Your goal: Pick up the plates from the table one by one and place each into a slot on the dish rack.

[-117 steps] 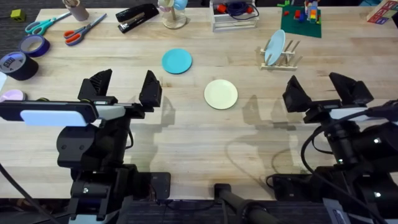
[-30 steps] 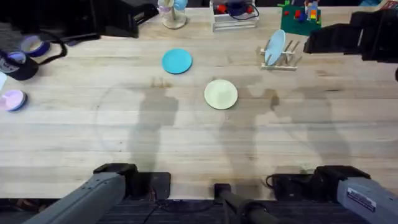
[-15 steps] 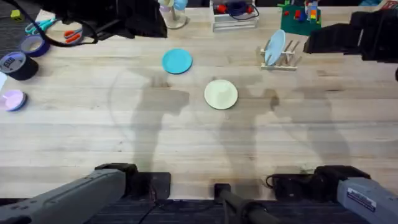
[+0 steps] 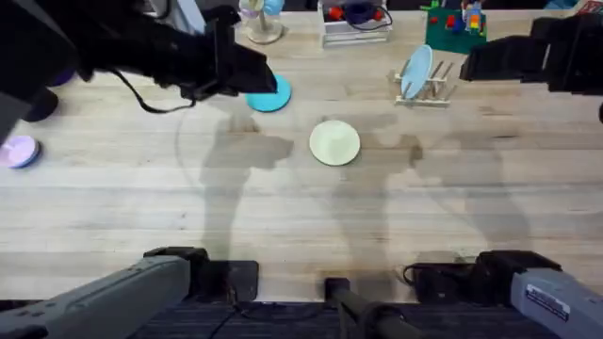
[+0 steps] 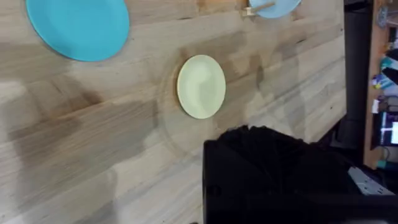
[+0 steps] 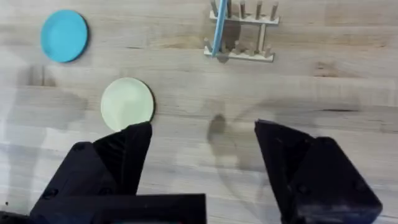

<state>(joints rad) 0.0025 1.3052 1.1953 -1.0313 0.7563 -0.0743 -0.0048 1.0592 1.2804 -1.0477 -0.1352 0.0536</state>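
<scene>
Seen from overhead: sky-blue plate (image 4: 271,95) flat on the table (image 4: 301,217) at upper centre, its left edge hidden under the dark, blurred left arm (image 4: 141,47) sweeping in from the upper left. Cream-yellow plate (image 4: 334,142) flat and uncovered just below and right of it, near mid-frame. Dish rack (image 4: 426,83) at upper right, holding a paler whitish-blue plate (image 4: 415,72) on edge between its pegs. Right arm (image 4: 537,56) large and dark at the upper right edge, beside the rack.

From the left wrist: sky-blue plate (image 5: 78,28) clipped by the top edge but unobstructed at upper left, unlike overhead; cream-yellow plate (image 5: 201,86) apart from it near centre; a corner of the dish rack (image 5: 258,7) and its whitish-blue plate (image 5: 277,6) clipped at the top edge. Left gripper's fingers lost in a black mass at the lower right; cannot tell whether parted or closed.

From the right wrist: right gripper (image 6: 202,155) spread wide, black fingers (image 6: 134,146) well apart, nothing held, bare table between them. Dish rack (image 6: 239,31) at top centre shown from above, pegs in rows, whitish-blue plate (image 6: 219,25) reduced to a thin upright sliver in a slot on the left side of the rack. Cream-yellow plate (image 6: 127,104) left of centre, just above the left-hand finger; sky-blue plate (image 6: 64,35) at upper left, well apart from the rack.
</scene>
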